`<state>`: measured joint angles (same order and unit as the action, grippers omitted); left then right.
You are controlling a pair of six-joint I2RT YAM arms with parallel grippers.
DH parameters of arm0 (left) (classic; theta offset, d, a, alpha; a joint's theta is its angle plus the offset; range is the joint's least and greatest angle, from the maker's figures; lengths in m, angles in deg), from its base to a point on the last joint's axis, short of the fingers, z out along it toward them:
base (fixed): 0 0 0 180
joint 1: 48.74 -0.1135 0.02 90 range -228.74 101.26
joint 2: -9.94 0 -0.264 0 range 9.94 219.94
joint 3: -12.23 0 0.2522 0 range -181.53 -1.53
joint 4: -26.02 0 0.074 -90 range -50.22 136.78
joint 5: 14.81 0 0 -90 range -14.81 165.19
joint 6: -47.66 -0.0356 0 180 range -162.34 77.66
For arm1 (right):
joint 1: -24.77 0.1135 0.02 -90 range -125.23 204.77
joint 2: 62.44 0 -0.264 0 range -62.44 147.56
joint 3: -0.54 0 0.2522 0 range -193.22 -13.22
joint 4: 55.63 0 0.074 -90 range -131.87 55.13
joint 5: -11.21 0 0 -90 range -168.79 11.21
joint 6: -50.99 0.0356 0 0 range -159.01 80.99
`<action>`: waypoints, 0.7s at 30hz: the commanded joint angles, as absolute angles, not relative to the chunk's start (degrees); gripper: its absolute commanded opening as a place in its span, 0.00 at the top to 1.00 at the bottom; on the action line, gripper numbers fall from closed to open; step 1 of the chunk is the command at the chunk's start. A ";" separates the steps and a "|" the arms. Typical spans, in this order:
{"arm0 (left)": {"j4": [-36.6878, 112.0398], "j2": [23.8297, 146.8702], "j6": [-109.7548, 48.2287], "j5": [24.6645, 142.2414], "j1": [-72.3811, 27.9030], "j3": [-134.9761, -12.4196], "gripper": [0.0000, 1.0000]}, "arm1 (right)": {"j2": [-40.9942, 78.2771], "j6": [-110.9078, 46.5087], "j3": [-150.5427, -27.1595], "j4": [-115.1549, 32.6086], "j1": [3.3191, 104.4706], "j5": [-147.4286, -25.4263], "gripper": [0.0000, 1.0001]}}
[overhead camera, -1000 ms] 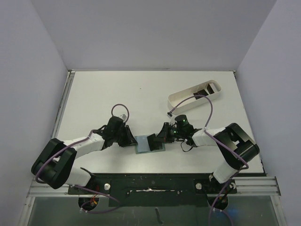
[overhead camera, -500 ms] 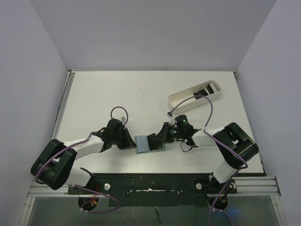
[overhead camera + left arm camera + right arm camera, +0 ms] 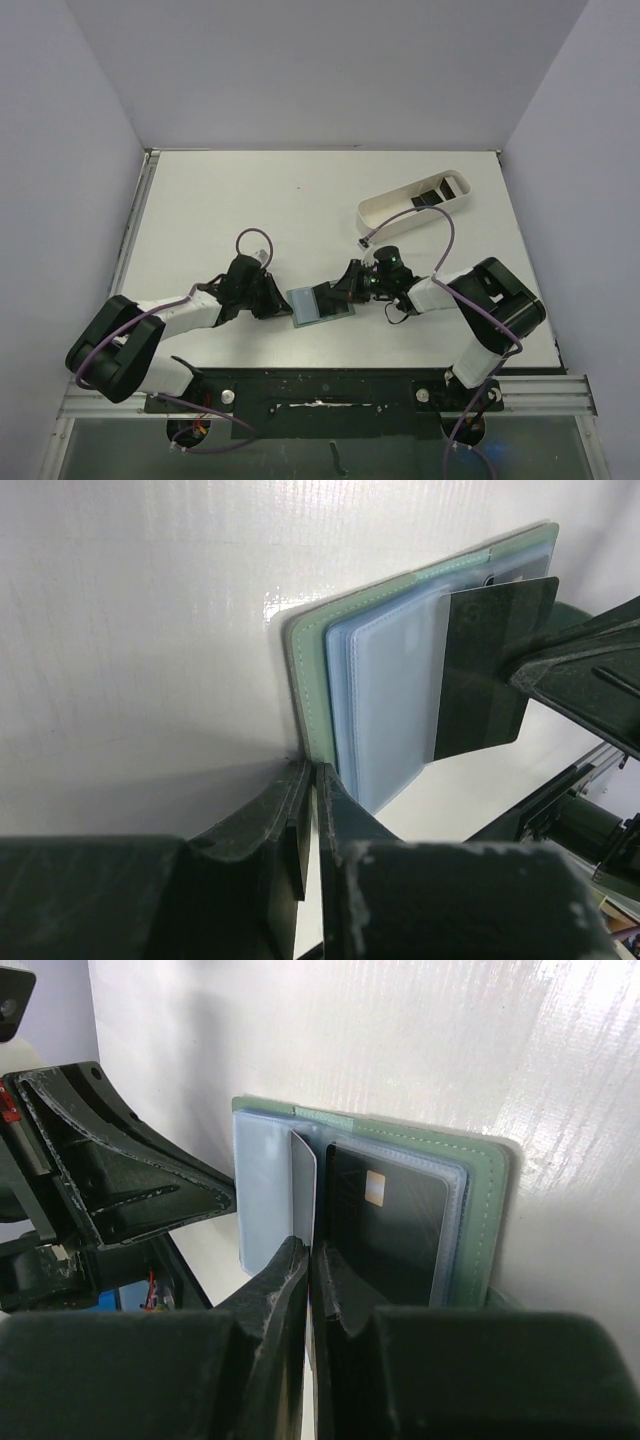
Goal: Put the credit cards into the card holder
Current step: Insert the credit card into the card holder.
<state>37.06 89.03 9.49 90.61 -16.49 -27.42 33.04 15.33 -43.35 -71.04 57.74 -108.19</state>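
The grey-green card holder (image 3: 308, 308) lies open near the table's front, with its bluish pockets (image 3: 390, 700) showing. My right gripper (image 3: 341, 292) is shut on a black credit card (image 3: 490, 670) and holds it on edge over the open pockets; in the right wrist view this card (image 3: 303, 1188) is a thin sliver between my fingertips. Another black card with a gold chip (image 3: 385, 1222) sits in a pocket. My left gripper (image 3: 281, 303) is shut, its tips (image 3: 312, 776) at the holder's left edge. More black cards (image 3: 441, 188) lie in the tray.
The long white oblong tray (image 3: 392, 210) stands at the back right. Both arms stretch low across the front of the table and meet at the holder. Grey walls close in the table on three sides.
The holder has turned slightly and my left gripper has shifted a little along its left edge. My right gripper still holds the card over the pockets.
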 commanded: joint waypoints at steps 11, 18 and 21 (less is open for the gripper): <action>33.80 90.19 10.57 90.84 -14.80 -27.19 0.94 | 32.33 14.23 -43.44 -69.18 58.34 -105.98 0.94; 34.01 89.79 10.49 90.78 -14.68 -27.47 0.94 | 26.54 9.77 -47.31 -53.91 58.33 -98.37 0.67; 33.98 89.75 10.40 90.81 -14.59 -27.69 0.94 | 24.54 8.46 -48.62 -49.23 58.35 -95.66 0.60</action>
<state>35.66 89.58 10.69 90.83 -15.00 -27.18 28.10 12.27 -46.06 -58.69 58.13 -101.92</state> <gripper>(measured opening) 0.065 0.363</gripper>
